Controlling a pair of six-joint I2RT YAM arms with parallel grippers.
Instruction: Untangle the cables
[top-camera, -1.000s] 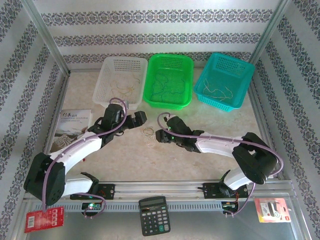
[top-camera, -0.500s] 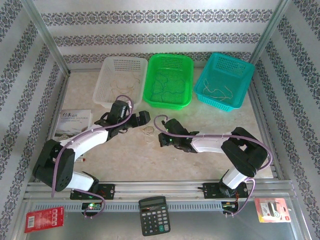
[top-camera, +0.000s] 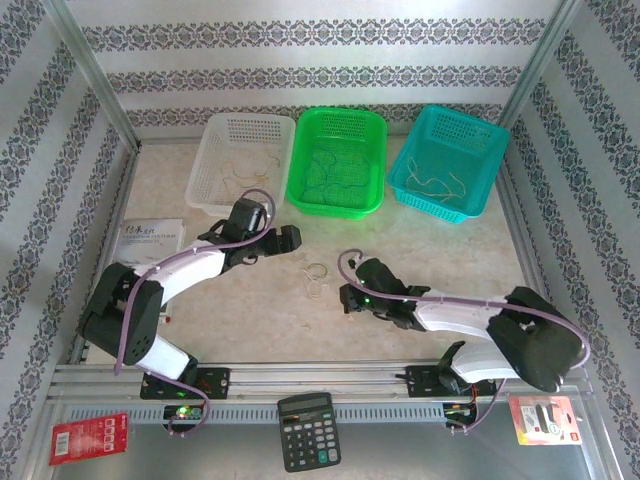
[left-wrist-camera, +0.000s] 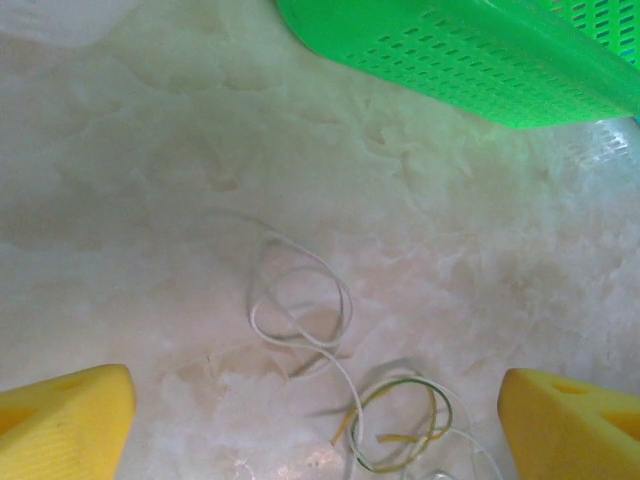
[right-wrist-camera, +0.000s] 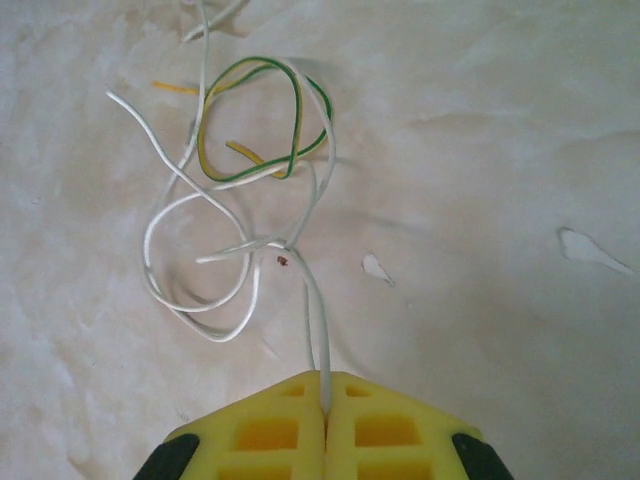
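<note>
Cables (right-wrist-camera: 285, 243) tangled on tabletop (right-wrist-camera: 500, 200); white strand (right-wrist-camera: 318, 340) pinched in right gripper (right-wrist-camera: 325, 400), apparently for pulling free; left gripper (left-wrist-camera: 318, 420) spread wide above, seemingly ready to pin the rest.

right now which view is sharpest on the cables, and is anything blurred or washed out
Right wrist: sharpest, white cable crisp with soft shadows, shut pincer slightly soft. Left wrist: hazy and washed out, green basket and yellow pads blurred. Top external: even light, cables tiny.
</note>
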